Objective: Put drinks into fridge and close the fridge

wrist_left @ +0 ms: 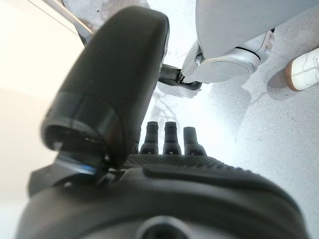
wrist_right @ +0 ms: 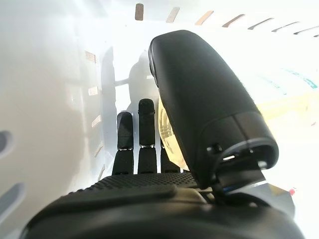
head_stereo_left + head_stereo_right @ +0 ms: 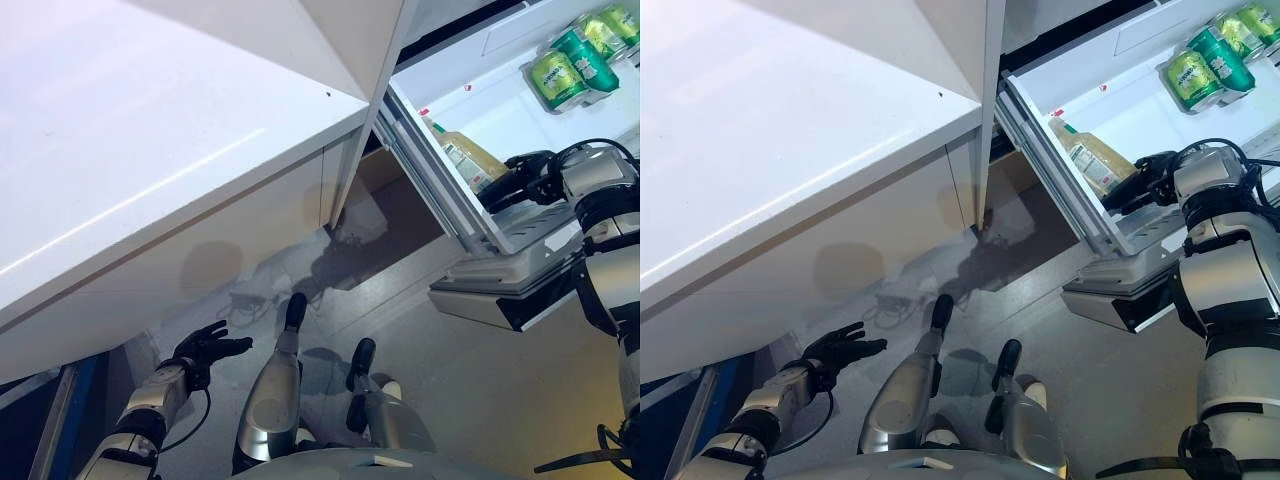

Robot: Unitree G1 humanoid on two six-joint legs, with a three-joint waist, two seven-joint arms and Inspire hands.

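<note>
A bottle of yellowish drink (image 3: 466,156) lies in the white fridge's open compartment (image 3: 520,236) at the right. My right hand (image 3: 520,180) reaches in right beside it, fingers straight and thumb out, so it is open. In the right wrist view the bottle (image 2: 294,104) shows past the thumb and straight fingers of that hand (image 2: 149,199). Green cans (image 3: 570,65) lie deeper in the fridge, at the upper right. My left hand (image 3: 205,350) hangs low at the lower left, open with spread fingers and empty; the left wrist view shows its palm (image 1: 164,189) the same way.
A large white cabinet or counter (image 3: 150,150) fills the left and upper part of the view. A white fridge part (image 3: 500,290) juts out low under the compartment. Grey floor lies below. A person's white shoe (image 1: 301,69) stands on the floor nearby.
</note>
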